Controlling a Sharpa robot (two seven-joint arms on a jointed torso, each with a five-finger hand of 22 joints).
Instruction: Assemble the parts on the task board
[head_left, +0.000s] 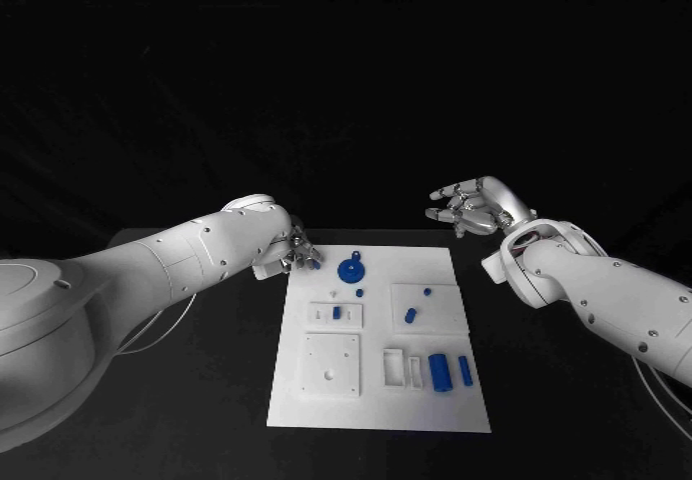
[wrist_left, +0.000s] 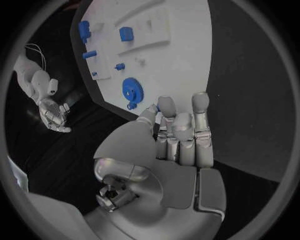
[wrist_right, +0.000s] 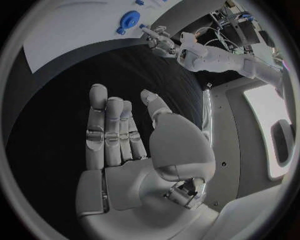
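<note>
While blue parts (head_left: 438, 371) sit in task board (head_left: 378, 415) recesses, the left hand's fingers (wrist_right: 112, 131) are closed on a small blue part, the right hand holding nothing.

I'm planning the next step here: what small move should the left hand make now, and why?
Probably keep the left hand where it is, with its fingers closed on the small blue part. The hand is down at the white board's far left corner, with that part between its fingertips. The right hand is raised off the board.
</note>
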